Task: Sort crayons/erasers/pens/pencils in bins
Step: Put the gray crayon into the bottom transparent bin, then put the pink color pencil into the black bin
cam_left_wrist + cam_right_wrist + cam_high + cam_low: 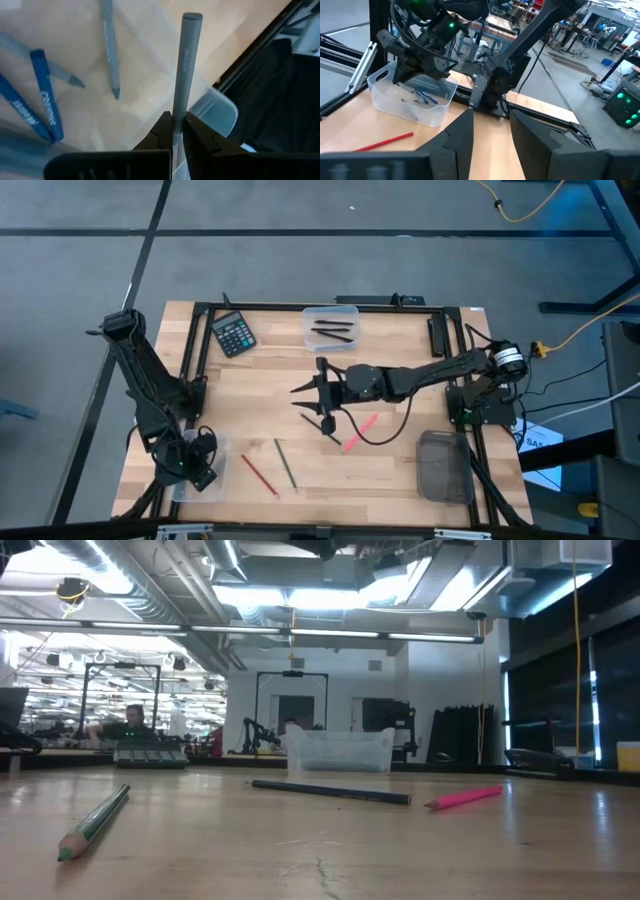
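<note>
My left gripper (178, 122) is at the table's near-left corner (196, 461), shut on a grey crayon (186, 65) above a clear bin (210, 107) that holds blue crayons (44, 95) and grey crayons (110, 45). My right gripper (318, 408) hovers open over mid-table, touching nothing; it shows in its wrist view (490, 127). On the wood lie a pink crayon (360, 433), a black pencil (330, 791), a green pencil (287, 463) and a red pencil (258, 473). A second clear bin (330, 327) at the far edge holds black pens. A smoky grey bin (440, 465) sits near right. My left gripper pinches the grey crayon between its two fingers at one end (179, 107). The crayon runs on in line with the fingers and sticks out past their tips. It is lifted clear, with its free end (192, 19) over the bin's rim.
A black calculator (232, 333) lies far left on the table. A black metal frame (300, 305) runs round the table top. Bare wood lies between the green pencil and the grey bin. People and benches show in the room beyond.
</note>
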Controlling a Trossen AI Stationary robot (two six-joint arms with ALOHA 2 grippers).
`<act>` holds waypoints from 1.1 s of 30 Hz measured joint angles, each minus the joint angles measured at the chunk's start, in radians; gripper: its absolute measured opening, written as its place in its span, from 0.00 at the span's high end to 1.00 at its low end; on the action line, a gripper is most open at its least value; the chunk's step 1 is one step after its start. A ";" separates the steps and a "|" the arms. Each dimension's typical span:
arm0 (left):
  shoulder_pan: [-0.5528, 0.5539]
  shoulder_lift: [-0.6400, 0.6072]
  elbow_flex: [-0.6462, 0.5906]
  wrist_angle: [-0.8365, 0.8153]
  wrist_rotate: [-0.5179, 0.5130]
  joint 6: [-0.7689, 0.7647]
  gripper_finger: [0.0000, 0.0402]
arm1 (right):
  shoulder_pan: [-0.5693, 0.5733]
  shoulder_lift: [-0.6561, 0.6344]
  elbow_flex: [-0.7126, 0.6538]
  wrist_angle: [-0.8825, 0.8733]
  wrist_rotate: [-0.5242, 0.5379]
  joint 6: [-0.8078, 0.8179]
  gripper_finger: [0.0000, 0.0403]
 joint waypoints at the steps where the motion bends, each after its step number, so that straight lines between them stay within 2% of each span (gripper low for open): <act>1: 0.000 0.000 0.000 0.000 0.006 -0.001 0.97 | 0.000 0.000 0.000 -0.002 0.000 0.000 0.67; 6: 0.000 0.000 0.000 -0.030 0.008 -0.001 0.97 | 0.000 0.000 0.000 -0.035 0.000 0.000 0.67; 13: 0.000 0.000 0.000 -0.192 0.049 -0.064 0.97 | 0.000 0.000 0.000 -0.074 0.000 0.000 0.67; 20: 0.000 0.000 0.000 -0.210 0.074 -0.043 0.96 | 0.000 0.000 0.000 -0.066 0.000 0.003 0.67; 28: 0.000 0.000 0.000 -0.277 0.072 -0.005 0.84 | 0.000 0.000 0.000 -0.060 -0.030 0.038 0.67; 30: 0.000 0.000 0.000 -0.333 0.073 -0.060 0.81 | 0.000 0.000 0.000 -0.065 0.012 0.094 0.67; 33: 0.000 0.000 0.000 -0.401 0.106 -0.124 0.77 | -0.002 0.000 0.000 -0.120 0.135 0.184 0.67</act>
